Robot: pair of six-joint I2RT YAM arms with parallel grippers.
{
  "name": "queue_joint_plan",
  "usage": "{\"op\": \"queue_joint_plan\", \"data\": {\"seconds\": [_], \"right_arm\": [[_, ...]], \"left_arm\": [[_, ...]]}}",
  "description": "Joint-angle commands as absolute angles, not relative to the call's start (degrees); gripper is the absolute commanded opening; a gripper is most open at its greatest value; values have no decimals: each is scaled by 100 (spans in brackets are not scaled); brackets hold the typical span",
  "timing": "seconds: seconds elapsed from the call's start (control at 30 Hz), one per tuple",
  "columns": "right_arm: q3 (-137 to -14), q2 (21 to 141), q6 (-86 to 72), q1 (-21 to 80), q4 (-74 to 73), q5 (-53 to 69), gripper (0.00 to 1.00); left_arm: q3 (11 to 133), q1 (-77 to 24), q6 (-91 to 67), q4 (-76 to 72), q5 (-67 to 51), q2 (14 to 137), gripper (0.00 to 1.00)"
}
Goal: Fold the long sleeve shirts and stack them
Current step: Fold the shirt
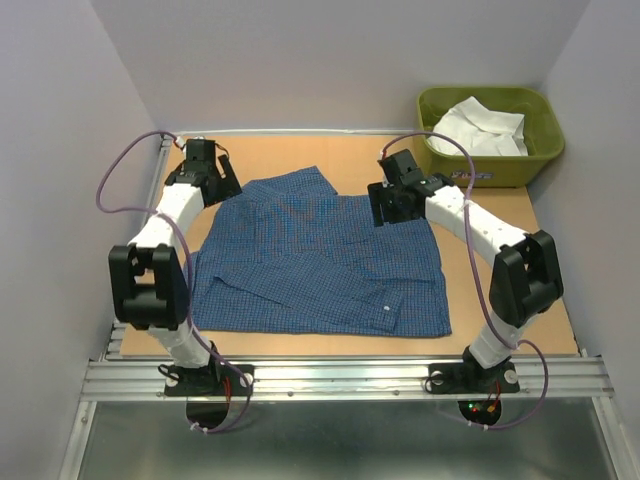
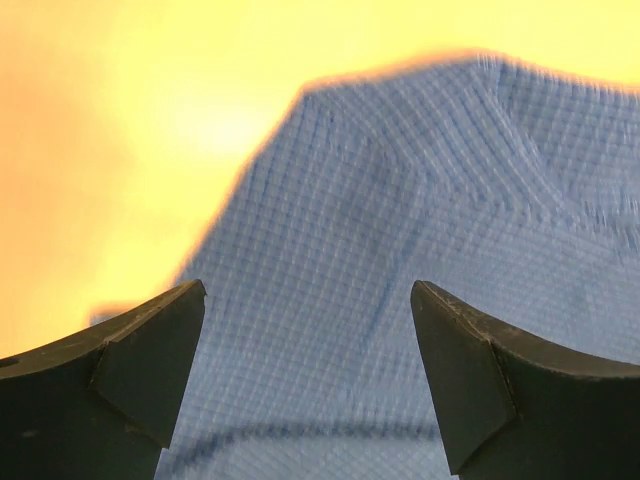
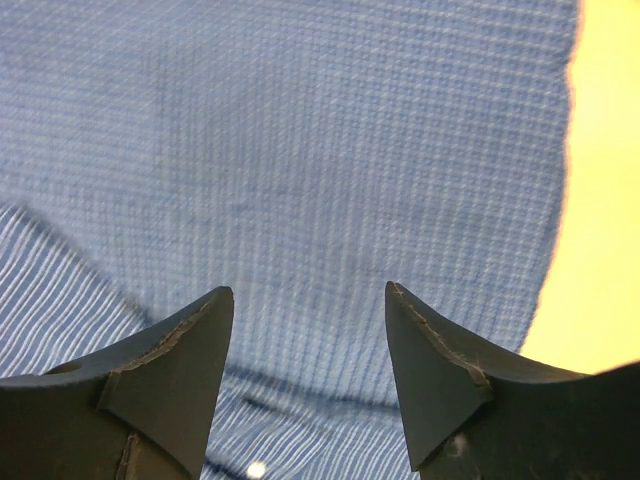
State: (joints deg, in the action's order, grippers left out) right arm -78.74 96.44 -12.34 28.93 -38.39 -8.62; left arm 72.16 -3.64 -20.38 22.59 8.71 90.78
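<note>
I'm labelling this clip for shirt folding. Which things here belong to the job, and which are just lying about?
Job:
blue checked shirt
white shirt

Lying about:
green tub, holding the white shirt
table
</note>
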Motion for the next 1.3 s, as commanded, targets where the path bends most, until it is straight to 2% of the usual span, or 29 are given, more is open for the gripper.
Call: {"op": "queue_joint_plan", "data": {"seconds": [0.0,0.2,0.7,0.87,1.17,1.27], "right_arm": [[-8595,9896,-993,2655,-3516,-879,68],[-8675,10160,-923,2619,-3270,-615,68],[-8262,10134,-861,2619,-3103,-387,67],[-8191,10151,-879,2619,-3059,-334,67],[-8077,10090,-870,2619,-2997,-352,67],[-8042,10064,-888,2619,-2962,-352,67]], "left_arm": [[7987,-106,-1486,1908,1002,9745,94],[8375,87,-906,1486,906,10809,81],[8780,149,-352,1205,159,11759,71],[8903,149,-369,1292,141,12076,64],[8702,79,-439,1529,35,12278,44],[8561,18,-483,1547,26,12208,29]]}}
